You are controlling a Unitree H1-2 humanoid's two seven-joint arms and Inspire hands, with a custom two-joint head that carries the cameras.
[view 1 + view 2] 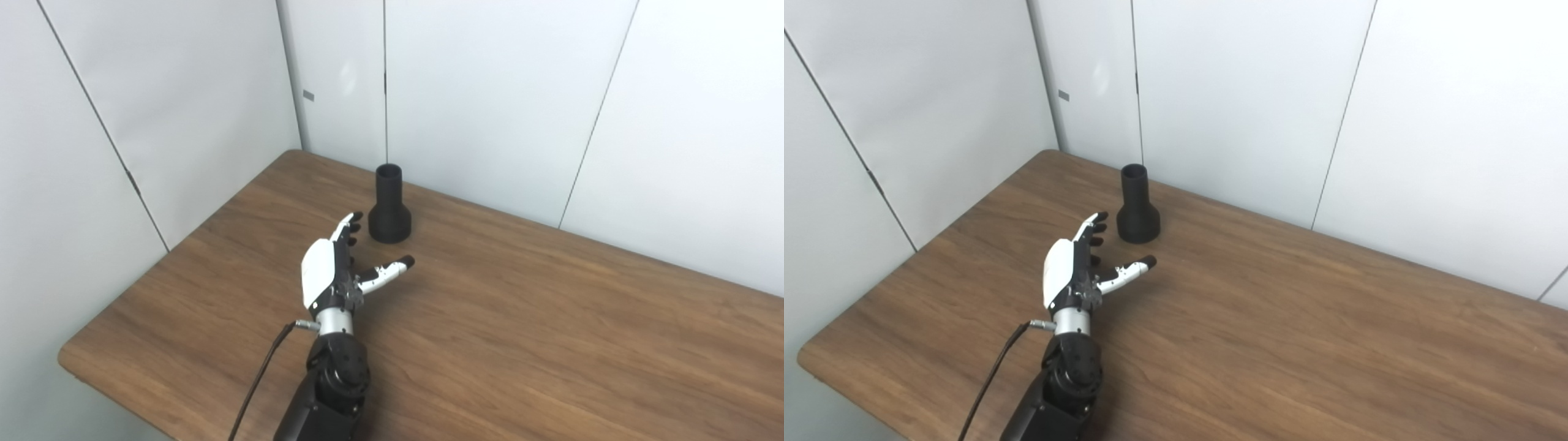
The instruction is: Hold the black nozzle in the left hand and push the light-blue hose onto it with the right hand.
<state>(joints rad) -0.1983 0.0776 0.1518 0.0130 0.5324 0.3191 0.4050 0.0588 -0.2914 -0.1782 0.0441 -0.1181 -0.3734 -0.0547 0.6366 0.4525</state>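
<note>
Left hand [334, 269], fingers spread and empty, just short of the upright black nozzle [389, 205] at one o'clock on the table [551, 331].

Setting: a bare test booth or lab cell, as is indicated by plain white wall panels [502, 104] joined by thin dark seams and closed round a corner. A wood-grain table [551, 343] with a rounded edge is set tight against the panels. No household or shop furnishings are shown; a small grey tag [308, 95] is fixed to one panel.
</note>
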